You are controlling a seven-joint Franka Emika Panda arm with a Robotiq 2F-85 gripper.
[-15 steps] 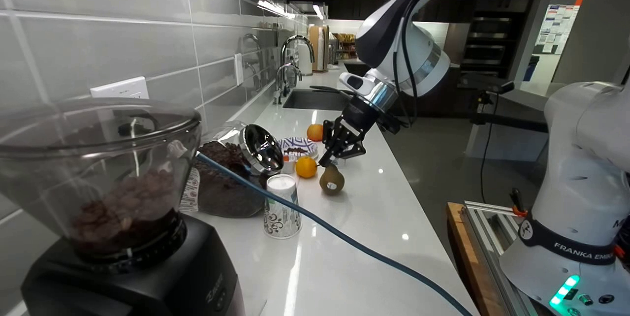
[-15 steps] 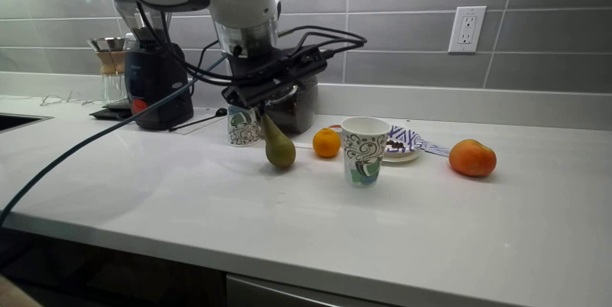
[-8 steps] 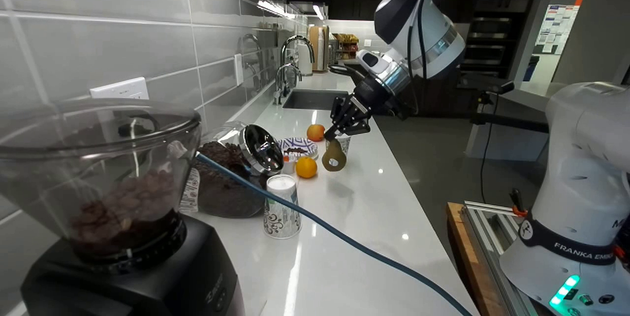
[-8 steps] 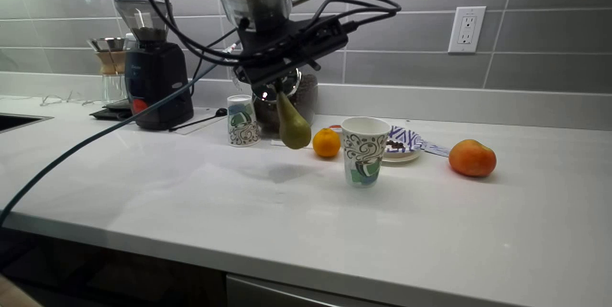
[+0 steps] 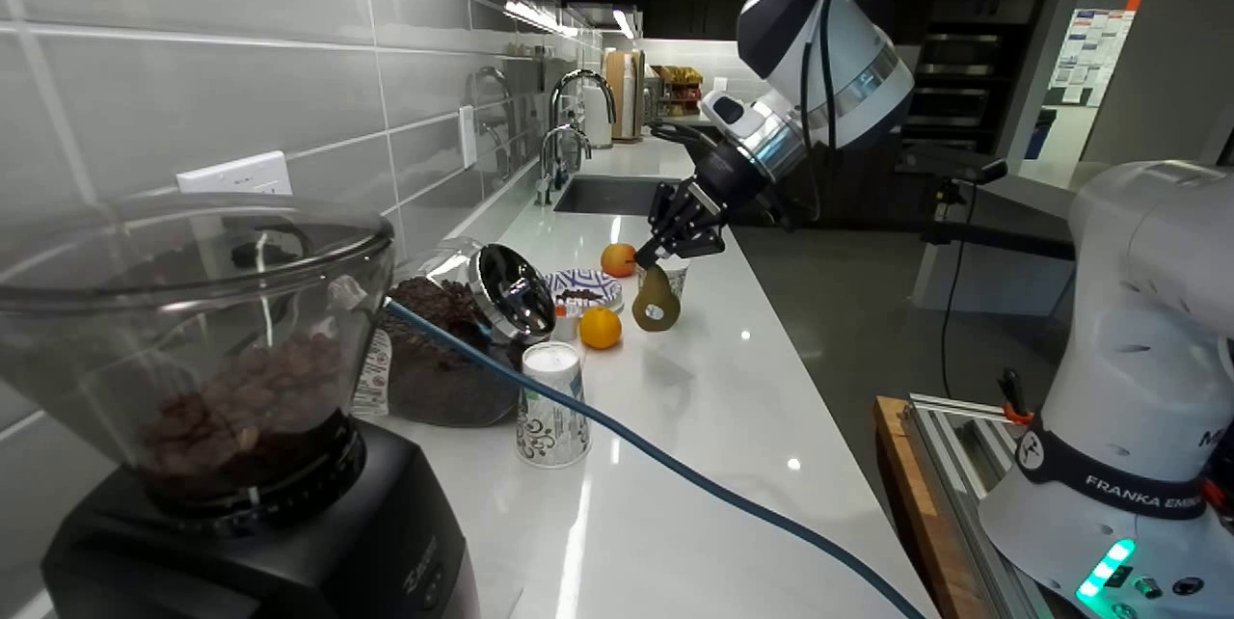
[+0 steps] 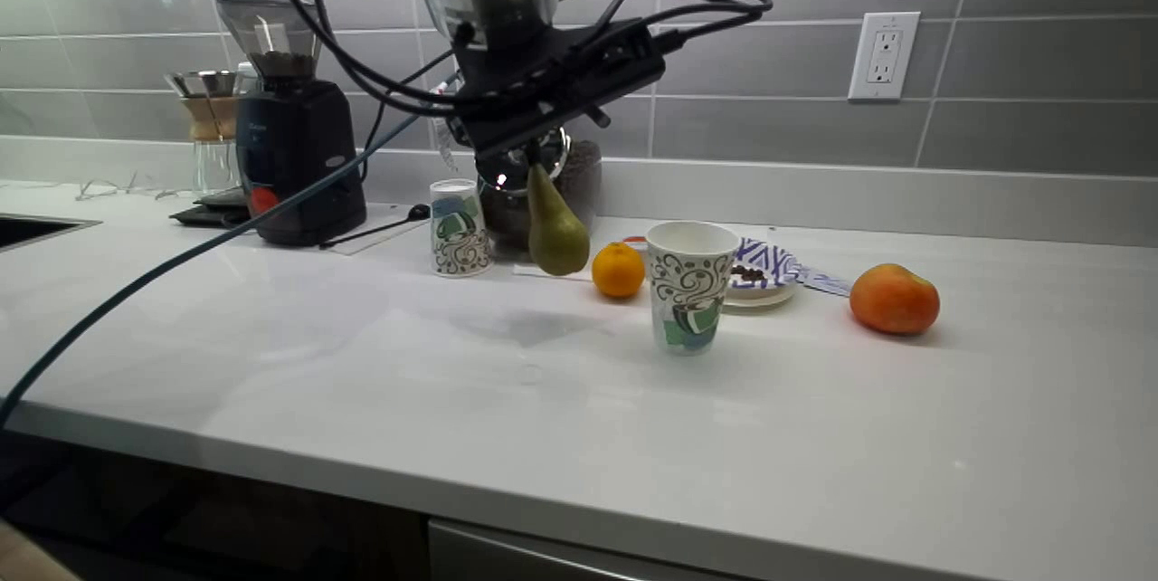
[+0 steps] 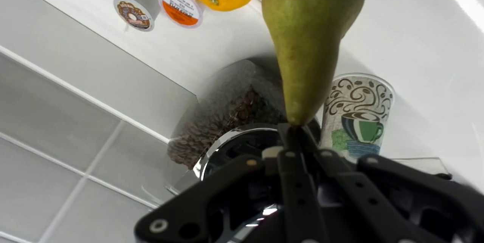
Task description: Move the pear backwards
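Pear (image 6: 558,233) hangs clear of the white counter (image 6: 814,454), narrow end up, its round bottom leaning right in an exterior view, with a shadow (image 6: 520,326) on the surface below it. The gripper (image 7: 297,128) has it by the stem: in the wrist view the two fingers (image 7: 291,171) lie close together, pinching the very tip of the fruit. Seen from that same side, an orange fruit (image 6: 619,271) sits on the counter to the right of the pear, near it but apart. Farther right and nearer, a patterned paper cup (image 6: 692,291) stands upright, rim up, partly hiding a blue-and-white plate (image 6: 769,257) with dark bits on it, and a larger reddish-orange fruit (image 6: 894,299) rests well apart, to the right of both. To the left, a second cup (image 6: 461,228) stands upside down near a glass jar (image 6: 583,201) of dark beans, which is on the far side of the pear, by the tiled wall (image 6: 769,128); farther left is a black grinder (image 6: 297,147) with a clear hopper. A blue cord (image 5: 713,492) slants across an exterior view, passing in front of the upside-down cup. In the wrist view, a white-and-orange pod (image 7: 180,7) and a brown-lidded pod (image 7: 133,15) lie side by side on the counter, between the orange fruit and the plate.
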